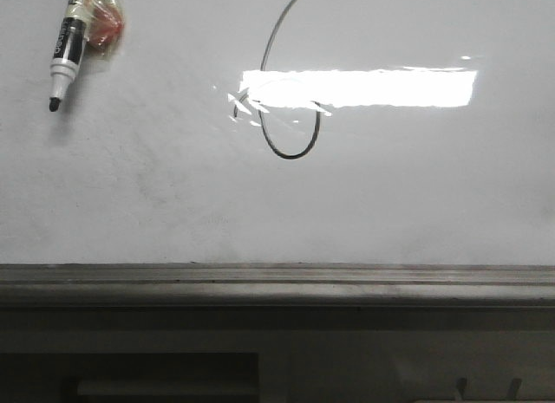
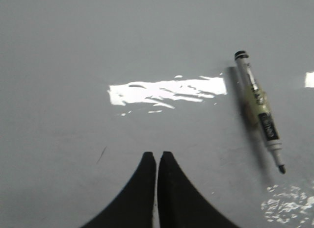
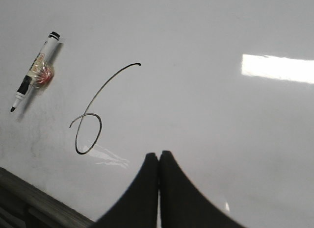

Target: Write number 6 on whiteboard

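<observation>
Grey metal ledge (image 1: 277,286) is seen nearest. Left gripper (image 2: 157,162) and right gripper (image 3: 159,162) are both pressed together, empty, above the whiteboard (image 1: 416,195). The number 6 (image 3: 91,122) is drawn at 12 o'clock; an uncapped marker (image 1: 68,41) is lying at 10 o'clock.

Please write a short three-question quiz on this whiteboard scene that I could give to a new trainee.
1. True or false: the marker lies uncapped on the whiteboard, held by no end effector.
2. Multiple choice: in the front view, where is the marker relative to the number 6? A) to its left B) to its right C) across its loop
3. Short answer: how do the fingers of the left end effector and right end effector stand?

Key
1. True; its dark tip is bare.
2. A.
3. Both pairs are pressed together with nothing between them.
</observation>
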